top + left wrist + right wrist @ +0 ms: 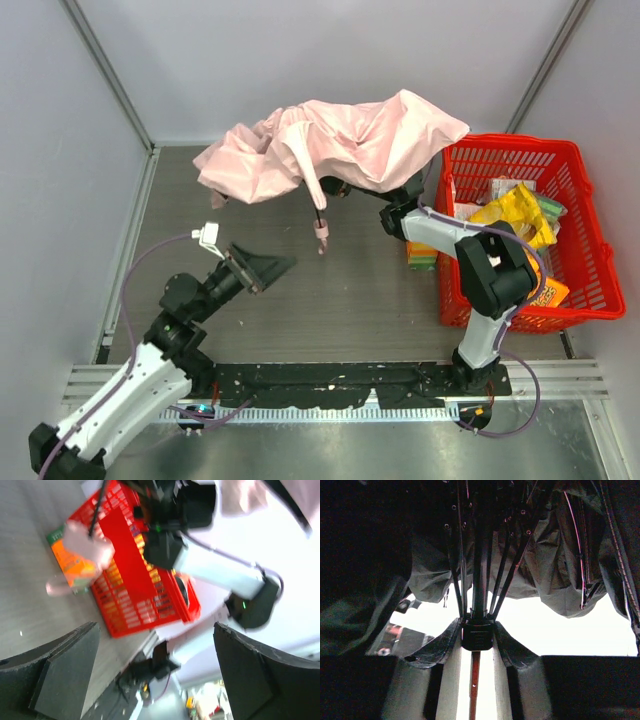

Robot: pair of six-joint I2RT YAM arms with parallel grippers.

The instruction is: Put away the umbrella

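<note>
Top external view: the umbrella is seen crumpled and raised over the far middle of the table, its canopy edge just beside the red basket. Its dark shaft is gripped, where the ribs fan out, by the right gripper. The left gripper is spread wide and empty, near the umbrella but apart from it.

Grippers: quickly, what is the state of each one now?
Left gripper: open, holding nothing.
Right gripper: closed on the umbrella.
</note>
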